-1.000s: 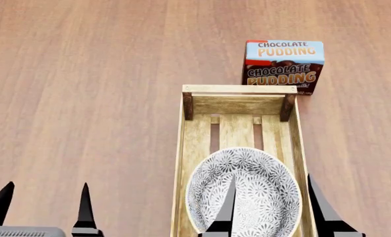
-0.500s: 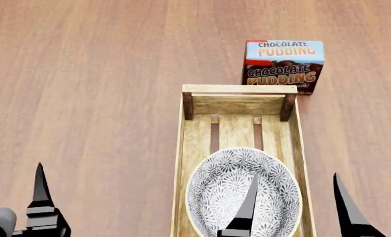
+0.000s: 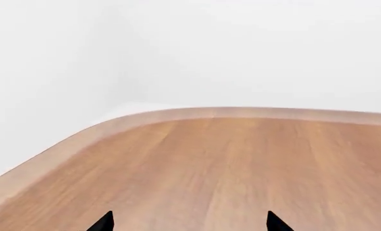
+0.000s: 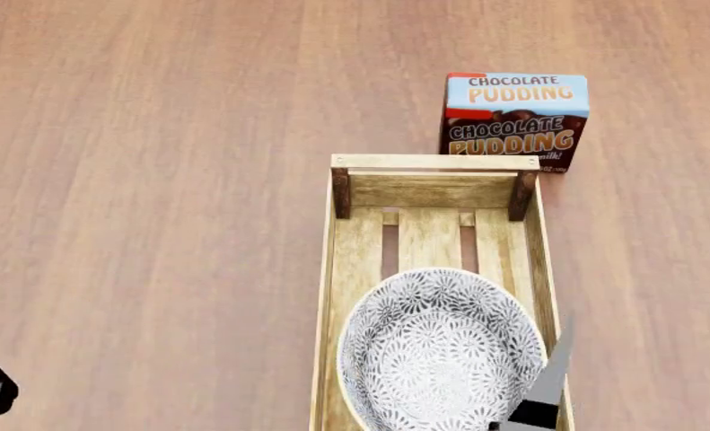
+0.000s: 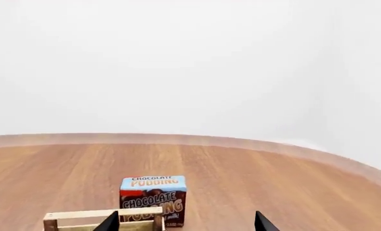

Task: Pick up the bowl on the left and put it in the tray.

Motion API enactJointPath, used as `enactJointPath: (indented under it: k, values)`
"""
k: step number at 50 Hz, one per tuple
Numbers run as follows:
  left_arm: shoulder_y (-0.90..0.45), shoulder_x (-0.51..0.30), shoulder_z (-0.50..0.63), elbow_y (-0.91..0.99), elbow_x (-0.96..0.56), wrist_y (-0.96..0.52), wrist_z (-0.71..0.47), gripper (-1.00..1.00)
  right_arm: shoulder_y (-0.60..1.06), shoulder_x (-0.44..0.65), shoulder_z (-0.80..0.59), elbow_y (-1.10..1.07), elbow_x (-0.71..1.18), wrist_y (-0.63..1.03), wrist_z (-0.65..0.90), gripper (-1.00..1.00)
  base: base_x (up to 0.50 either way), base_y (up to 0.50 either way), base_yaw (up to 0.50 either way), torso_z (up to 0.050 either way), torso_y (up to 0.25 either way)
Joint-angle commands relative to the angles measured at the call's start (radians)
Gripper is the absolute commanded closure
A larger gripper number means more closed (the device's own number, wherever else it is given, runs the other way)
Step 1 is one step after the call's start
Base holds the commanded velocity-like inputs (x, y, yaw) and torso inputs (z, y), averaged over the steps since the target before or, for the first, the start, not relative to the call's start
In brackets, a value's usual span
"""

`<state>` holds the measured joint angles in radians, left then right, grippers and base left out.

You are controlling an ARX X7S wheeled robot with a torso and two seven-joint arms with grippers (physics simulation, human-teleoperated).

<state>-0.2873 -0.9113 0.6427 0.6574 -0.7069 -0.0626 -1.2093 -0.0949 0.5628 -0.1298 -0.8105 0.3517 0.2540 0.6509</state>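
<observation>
The bowl [image 4: 441, 355], white with a grey-blue floral pattern, rests upright in the near end of the tray [image 4: 433, 162], a long light-wood crate with slatted bottom. Nothing holds it. In the head view my right gripper [image 4: 648, 359] stands open just right of the bowl, one finger [image 4: 548, 382] over the tray's right wall and the other at the picture's edge. The right wrist view shows that gripper [image 5: 186, 224] open and empty, with the tray's far end [image 5: 103, 215] ahead. My left gripper [image 3: 190, 224] is open over bare wood, far left of the tray.
A chocolate pudding box [image 4: 516, 121] stands upright just behind the tray's far right corner, also seen in the right wrist view as the box [image 5: 153, 197]. The wooden table [image 4: 151, 180] stretches left of the tray; its rounded edge [image 3: 177, 114] meets a white background.
The right gripper has moved right and back, off the bowl, which stays in the tray. The left gripper has slid left and nearly out of the head view.
</observation>
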Motion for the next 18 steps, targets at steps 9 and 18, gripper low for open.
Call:
enactJointPath:
  k: [9,18]
  values:
    - [0.098,-0.070,-0.113,-0.011,-0.008,0.095,-0.014,-1.00,-0.208,0.023,0.280,-0.087,0.069,-0.096,0.016,-1.00,0.00,0.00,0.00,0.000,0.000]
    - [0.145,-0.113,-0.163,-0.015,-0.028,0.149,-0.039,-1.00,-0.294,0.018,0.378,-0.106,0.094,-0.142,0.026,-1.00,0.00,0.00,0.00,0.000,0.000]
